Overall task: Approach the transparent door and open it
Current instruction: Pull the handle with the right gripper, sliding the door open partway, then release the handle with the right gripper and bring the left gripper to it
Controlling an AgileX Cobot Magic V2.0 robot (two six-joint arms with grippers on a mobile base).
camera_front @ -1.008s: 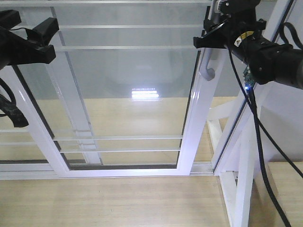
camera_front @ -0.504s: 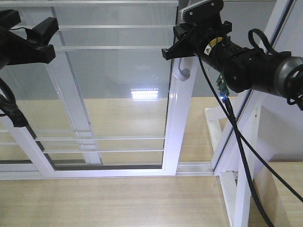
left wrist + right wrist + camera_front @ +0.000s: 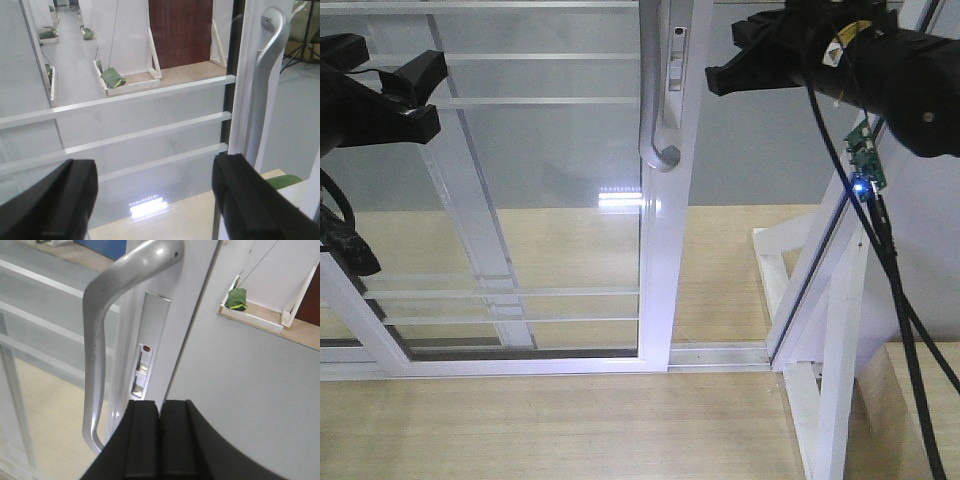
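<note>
Door (image 3: 665, 250) top and the upper end of its handle (image 3: 655, 110) are cut off by the upper edge of the front view. The left gripper (image 3: 425, 92) runs off the left edge there. The right arm is only partly in frame at upper right, with black cables (image 3: 890, 290) hanging from it. In the right wrist view the handle's lower end disappears behind the black fingers (image 3: 142, 440). The glass itself is hard to make out; thin white bars (image 3: 150, 95) and a bright reflected light mark it.

The right gripper (image 3: 159, 440) has its jaws clenched together with nothing between them. It sits close before the lock plate (image 3: 147, 355), at the stile's edge; whether it touches the frame cannot be told. In the front view it hangs just right of the handle stile. The left gripper's jaws are spread wide and hold nothing, facing the glass with the handle at their right.

The door stands mid-view, apart from the white post (image 3: 820, 290), with an open gap between them above the track (image 3: 720, 352).
</note>
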